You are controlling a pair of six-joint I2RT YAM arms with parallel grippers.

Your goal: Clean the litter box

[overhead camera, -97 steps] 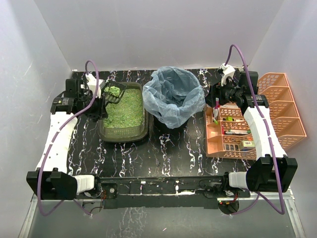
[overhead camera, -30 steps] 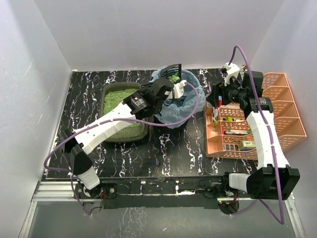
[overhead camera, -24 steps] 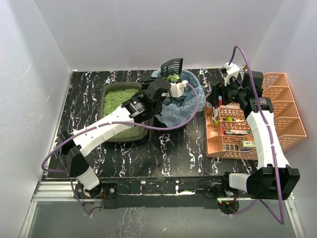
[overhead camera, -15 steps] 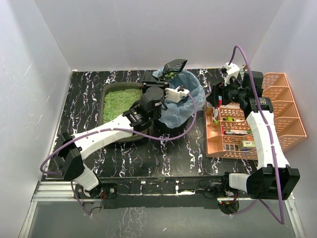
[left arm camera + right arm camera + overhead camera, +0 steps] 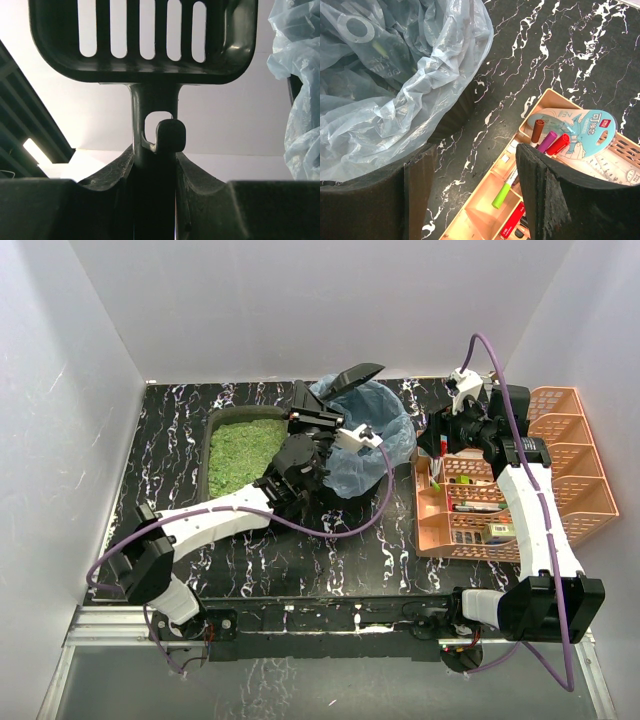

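**Fingers clamping the scoop handle above the bin**

Fingers (image 5: 112, 170) of the left gripper (image 5: 155, 167) are pressing in on the dark handle of the litter scoop (image 5: 150, 75) from both sides, so the tool is being gripped firmly. In the left wrist view the slatted scoop head is standing straight up from the jaws against the white wall, with crumpled blue bag plastic showing at the right edge. From the top camera, the left gripper (image 5: 322, 425) is reaching over the near-left side of the bin (image 5: 380, 435), and the scoop (image 5: 357, 376) is hanging tilted above the bin's far rim.

The litter box (image 5: 208, 455) is sitting on the black marbled table (image 5: 340, 550) just to the left of the bin, its right end partly hidden under the left arm. Green granular litter (image 5: 245, 445) is filling it.

The right gripper (image 5: 475, 187) is hovering with its jaws spread apart and nothing between them, above the gap between the bin's blue bag (image 5: 395, 75) and the orange organiser (image 5: 470, 220). Coloured markers (image 5: 551, 142) are standing upright in the organiser's far-left corner compartment. In the top view the right gripper (image 5: 437, 440) is hanging between the bin and the organiser (image 5: 585, 495).
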